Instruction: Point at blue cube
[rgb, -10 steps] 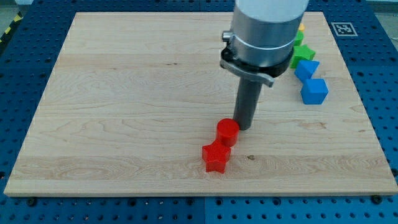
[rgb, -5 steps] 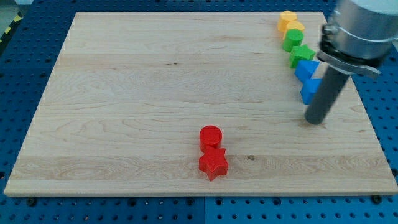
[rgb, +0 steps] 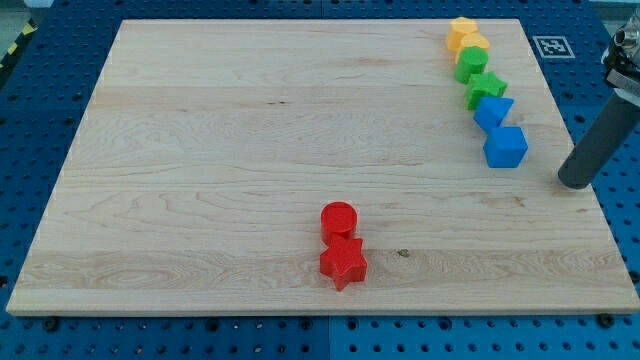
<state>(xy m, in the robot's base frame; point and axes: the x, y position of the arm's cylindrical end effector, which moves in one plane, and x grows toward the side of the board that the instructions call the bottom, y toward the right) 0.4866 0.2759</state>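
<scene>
The blue cube (rgb: 505, 146) sits near the board's right edge, at the lower end of a line of blocks. My tip (rgb: 574, 184) rests on the board to the cube's right and slightly below it, a short gap away, not touching. The dark rod slants up to the view's right edge.
Above the cube runs a line: a blue block (rgb: 492, 110), a green star (rgb: 485, 88), a green block (rgb: 471, 63), and two yellow blocks (rgb: 465, 35). A red cylinder (rgb: 338, 219) and a red star (rgb: 343, 263) touch near the bottom middle. The wooden board (rgb: 200, 150) lies on a blue pegboard.
My tip left the red cylinder, swept right across the board past the blue cube's lower side, and now stands at the cube's right. The red cylinder ended slightly further left.
</scene>
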